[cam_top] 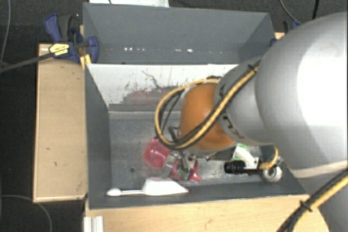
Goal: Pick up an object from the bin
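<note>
The gripper (185, 167) is low at the front of the bin (98, 138), over a small pink-red thing (179, 173); whether it's spread or closed I cannot tell. A pink cup (155, 154) sits just left of it, so I'd lift straight up, clear of that 1 neighbour

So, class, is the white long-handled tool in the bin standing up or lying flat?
Lying flat: the white tool stretches full length along the bin floor, beside the near wall.
</note>
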### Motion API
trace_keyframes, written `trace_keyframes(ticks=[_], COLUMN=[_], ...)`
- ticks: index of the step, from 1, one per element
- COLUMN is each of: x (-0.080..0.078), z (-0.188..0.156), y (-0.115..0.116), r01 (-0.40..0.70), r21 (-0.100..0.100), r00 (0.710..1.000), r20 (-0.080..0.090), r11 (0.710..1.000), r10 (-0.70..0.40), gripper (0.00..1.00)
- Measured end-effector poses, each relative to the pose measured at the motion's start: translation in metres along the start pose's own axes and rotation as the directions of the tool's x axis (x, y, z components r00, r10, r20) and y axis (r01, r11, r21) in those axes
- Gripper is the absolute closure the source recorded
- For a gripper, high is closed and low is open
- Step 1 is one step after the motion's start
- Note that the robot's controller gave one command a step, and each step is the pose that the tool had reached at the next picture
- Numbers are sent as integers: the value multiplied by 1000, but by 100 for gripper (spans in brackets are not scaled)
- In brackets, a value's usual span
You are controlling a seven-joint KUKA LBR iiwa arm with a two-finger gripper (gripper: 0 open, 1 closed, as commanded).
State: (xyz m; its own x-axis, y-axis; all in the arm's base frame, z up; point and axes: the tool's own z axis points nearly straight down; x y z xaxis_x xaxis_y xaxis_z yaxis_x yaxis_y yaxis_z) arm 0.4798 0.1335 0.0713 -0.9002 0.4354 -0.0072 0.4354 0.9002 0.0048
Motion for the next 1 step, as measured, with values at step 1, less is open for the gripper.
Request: trace_keyframes(ticks=[1], x=[1], z=[-5], y=[-1], r01=[0], r21=[4], r00=[1000], r20=[-5], r11=[1000], r10=[0], gripper=[100])
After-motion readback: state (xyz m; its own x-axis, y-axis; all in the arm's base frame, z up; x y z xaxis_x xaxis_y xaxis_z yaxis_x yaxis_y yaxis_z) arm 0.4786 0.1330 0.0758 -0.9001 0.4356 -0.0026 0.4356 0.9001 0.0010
